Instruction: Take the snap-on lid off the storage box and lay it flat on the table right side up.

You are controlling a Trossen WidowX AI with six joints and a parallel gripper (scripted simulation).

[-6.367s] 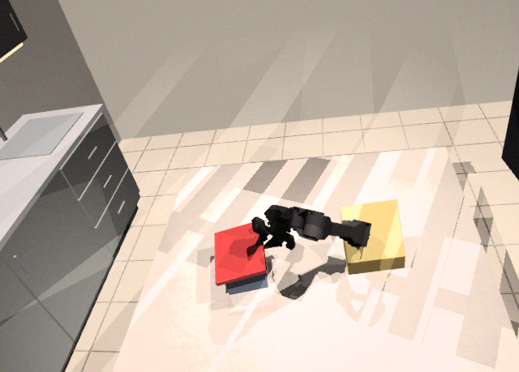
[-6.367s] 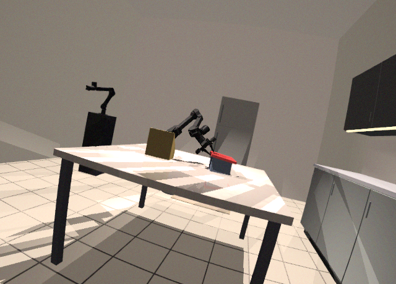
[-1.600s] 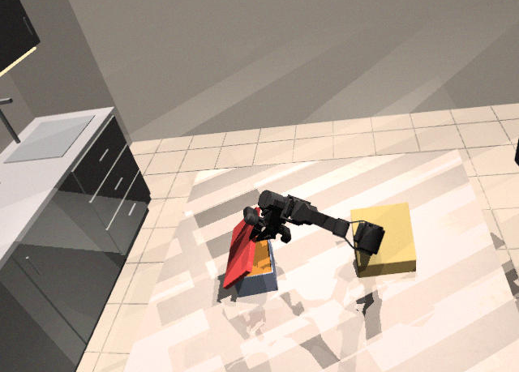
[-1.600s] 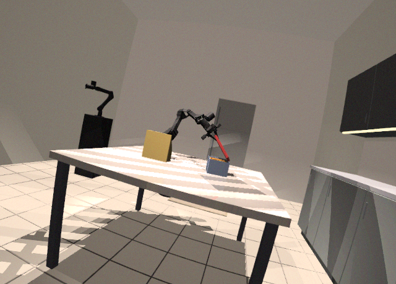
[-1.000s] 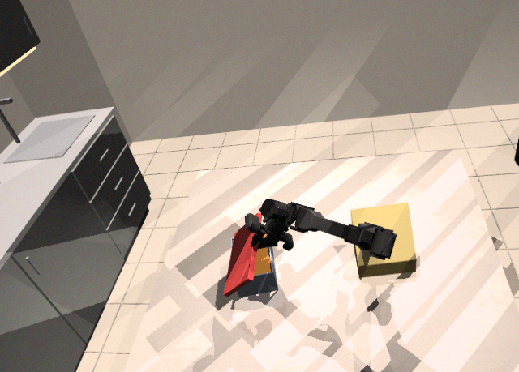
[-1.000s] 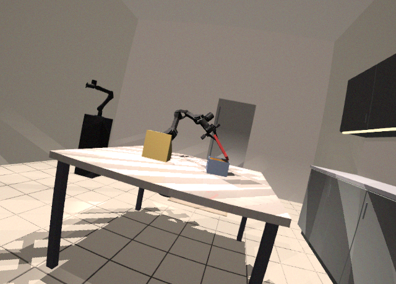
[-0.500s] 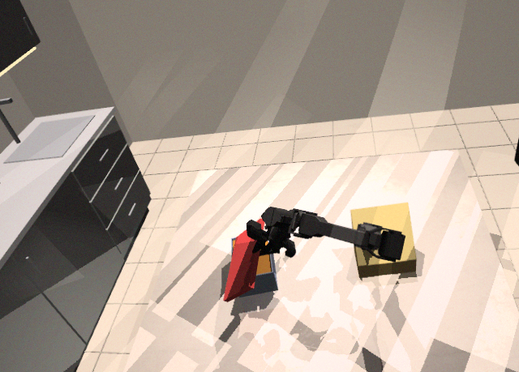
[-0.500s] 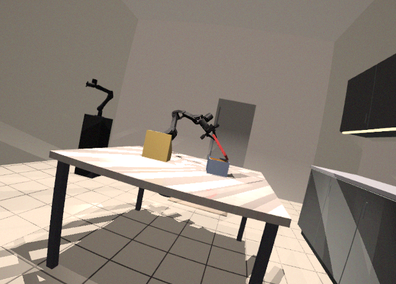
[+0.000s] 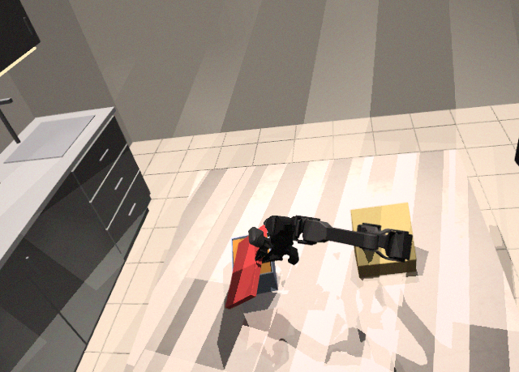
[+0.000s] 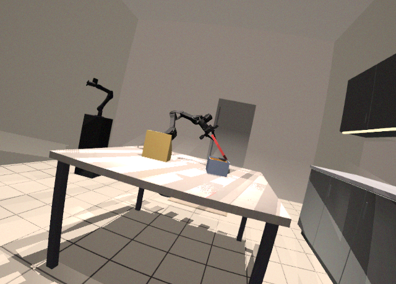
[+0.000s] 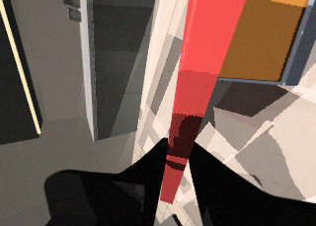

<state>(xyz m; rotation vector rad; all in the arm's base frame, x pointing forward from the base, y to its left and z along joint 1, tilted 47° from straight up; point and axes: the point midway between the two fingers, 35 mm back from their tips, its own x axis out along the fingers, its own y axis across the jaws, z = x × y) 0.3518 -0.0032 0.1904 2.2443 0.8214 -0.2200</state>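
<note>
1. Yellow block (image 9: 383, 217) (image 10: 156, 145) stands on the table (image 9: 201, 217) (image 10: 192, 193), well apart from the box (image 9: 267, 283) (image 10: 218, 167) (image 11: 301, 43), to its right in the top view.
2. Beyond the table, left of the box in the top view, runs a counter (image 9: 41, 184) (image 10: 357, 182). A door (image 10: 233, 130) shows behind the box in the exterior view, and a second arm (image 10: 107, 98) stands on a black pedestal (image 10: 96, 130), well to the box's left.
3. The lid (image 9: 242, 275) (image 10: 219, 146) (image 11: 199, 53) is off its seat, steeply tilted over the box, its low edge near the rim. It leaves part of the orange inside showing.
4. The arm (image 9: 348, 236) (image 10: 189, 115) reaches from the block's side towards the box, bent, then slanting down to the gripper (image 9: 260, 259) (image 10: 212, 134) (image 11: 179, 144) above and beside the box.
5. The gripper is closed to a narrow gap, pinching the lid near its raised edge.
6. The block hides the arm's foot in the exterior view. From the top, the arm covers part of the block, and gripper and lid cover part of the box. The wrist view cuts off both lid and box. Whether the lid's low edge touches the box, I cannot tell.
</note>
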